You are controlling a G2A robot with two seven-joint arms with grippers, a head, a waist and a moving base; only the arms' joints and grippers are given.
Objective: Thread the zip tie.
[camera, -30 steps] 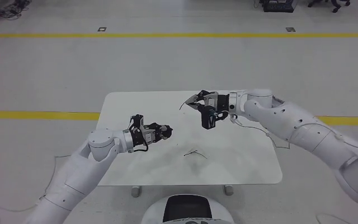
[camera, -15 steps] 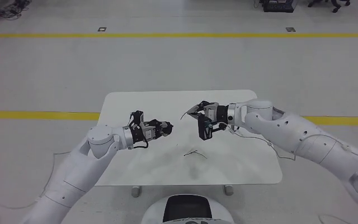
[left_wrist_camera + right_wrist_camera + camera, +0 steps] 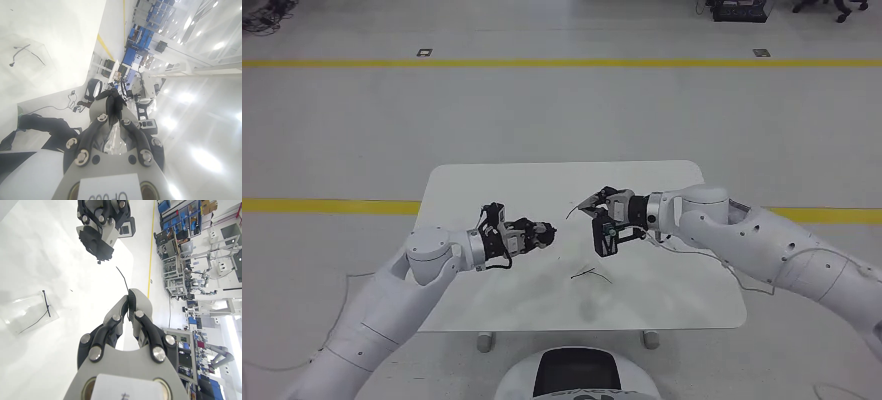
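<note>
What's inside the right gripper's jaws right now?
A black zip tie is clamped in the right gripper, thin tail sticking out; the pinched stretch is covered by the jaws.

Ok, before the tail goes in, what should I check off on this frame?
1. Right gripper shut on the zip tie, tail sticking out free: ok.
2. Left gripper shut, small black piece at its tips: ok.
3. That piece is the tie's head: cannot tell.
4. Tail tip inside the piece: not ok, there is a gap.
5. Spare ties on the table, apart from both grippers: ok.
</note>
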